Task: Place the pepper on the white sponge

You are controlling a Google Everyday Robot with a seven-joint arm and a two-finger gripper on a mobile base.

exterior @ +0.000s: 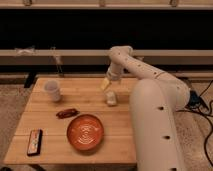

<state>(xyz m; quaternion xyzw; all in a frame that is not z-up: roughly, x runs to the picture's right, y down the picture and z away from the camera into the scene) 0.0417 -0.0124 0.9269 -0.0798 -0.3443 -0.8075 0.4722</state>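
The pepper (66,113), small, dark red-brown and glossy, lies on the wooden table (30,112) left of centre, just behind the orange bowl. The white sponge (111,98), a cream oblong block, sits on the table's right part. My gripper (105,84) hangs just above and slightly behind the sponge, at the end of the white arm that reaches in from the right. It is open and holds nothing. The pepper is well to its left, about a bowl's width away.
An orange bowl (85,132) stands at the front centre. A white cup (51,90) is at the back left, and a black remote-like device (34,141) lies at the front left corner. My white body (155,130) covers the table's right edge.
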